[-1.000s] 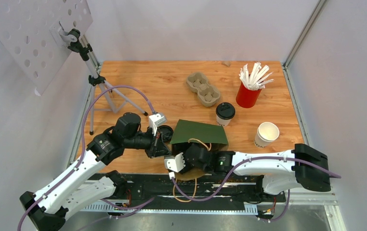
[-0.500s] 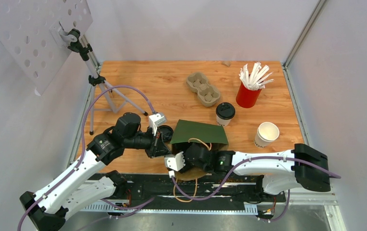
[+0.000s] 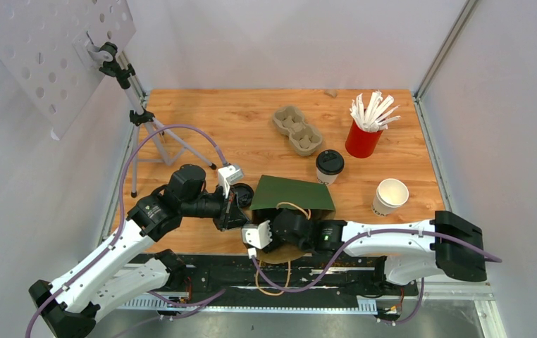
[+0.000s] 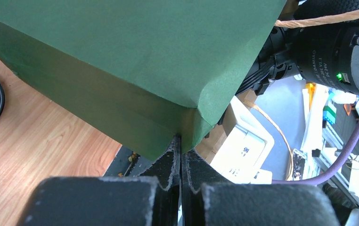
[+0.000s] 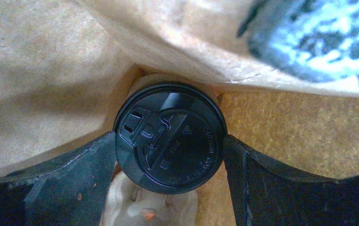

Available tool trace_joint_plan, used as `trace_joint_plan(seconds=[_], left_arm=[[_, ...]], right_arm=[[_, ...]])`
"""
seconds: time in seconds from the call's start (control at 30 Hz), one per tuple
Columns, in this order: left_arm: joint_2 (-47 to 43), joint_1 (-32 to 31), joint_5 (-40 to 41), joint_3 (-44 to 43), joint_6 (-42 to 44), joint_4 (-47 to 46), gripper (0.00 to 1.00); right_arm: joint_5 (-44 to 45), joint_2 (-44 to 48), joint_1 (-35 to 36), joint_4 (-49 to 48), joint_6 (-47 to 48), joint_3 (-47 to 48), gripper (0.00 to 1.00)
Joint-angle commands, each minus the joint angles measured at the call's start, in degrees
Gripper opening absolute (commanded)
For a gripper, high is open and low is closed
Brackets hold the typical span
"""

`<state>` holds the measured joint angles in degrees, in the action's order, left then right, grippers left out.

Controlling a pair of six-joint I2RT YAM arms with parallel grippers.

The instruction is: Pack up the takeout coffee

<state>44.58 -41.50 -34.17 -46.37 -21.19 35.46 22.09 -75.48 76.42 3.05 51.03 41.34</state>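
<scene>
A dark green paper bag [image 3: 292, 193] lies on its side at the table's near edge, mouth toward the arms. My left gripper [image 4: 181, 141] is shut on the bag's lower corner [image 4: 191, 127]. My right gripper [image 5: 170, 141] reaches inside the bag. Its fingers [image 5: 78, 174] stand open on both sides of the black lid of one takeout coffee cup [image 5: 170, 136], which faces the camera. From above, that hand's fingertips are hidden in the bag and its body [image 3: 280, 229] shows. A second lidded coffee cup [image 3: 329, 166] stands upright just beyond the bag.
A loose black lid [image 3: 242, 193] lies left of the bag. An open white cup [image 3: 391, 196] stands at the right. The tan pulp carrier [image 3: 297, 130] and the red cup of stirrers [image 3: 364, 137] sit farther back. A tripod stand [image 3: 142, 134] is at the left edge.
My right wrist has edged slightly deeper toward the bag. The left arm, the bag and the things on the table have not moved.
</scene>
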Motion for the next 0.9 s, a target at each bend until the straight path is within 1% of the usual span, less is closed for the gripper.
trace_joint_plan(seconds=[0.0, 0.07, 0.27, 0.3, 0.33, 0.37, 0.77, 0.87], left_arm=[[-0.73, -0.17, -3.09, -0.19, -0.96, -2.58, 0.00], [-0.77, -0.18, -3.10, -0.13, -0.96, -2.59, 0.00], [-0.65, -0.17, -2.94, -0.08, -1.01, -2.53, 0.00], [-0.66, -0.17, -2.92, -0.09, -0.92, -2.58, 0.00], [-0.58, -0.16, -2.92, -0.01, -0.93, -2.59, 0.00], [-0.59, -0.18, -2.92, 0.01, -0.94, -2.62, 0.00], [-0.24, -0.17, -3.09, 0.03, -0.89, -2.67, 0.00], [-0.16, -0.17, -3.17, 0.14, -0.93, -2.71, 0.00]], right_arm=[[0.68, 1.63, -0.48, 0.17, -1.53, 1.22, 0.82], [0.60, 1.80, -0.46, 0.70, -1.54, 1.60, 0.84], [-0.22, 2.96, -0.45, 2.25, -1.86, 2.25, 0.85], [-0.20, 3.11, -0.46, 2.71, -2.11, 2.37, 0.87], [-0.14, 3.34, -0.47, 3.21, -2.32, 2.49, 0.91], [-0.08, 3.59, -0.41, 3.50, -2.60, 2.57, 0.92], [-0.44, 6.92, -0.40, 7.69, -4.59, 3.53, 0.89], [-1.90, 7.89, -0.33, 9.15, -5.05, 4.09, 0.92]])
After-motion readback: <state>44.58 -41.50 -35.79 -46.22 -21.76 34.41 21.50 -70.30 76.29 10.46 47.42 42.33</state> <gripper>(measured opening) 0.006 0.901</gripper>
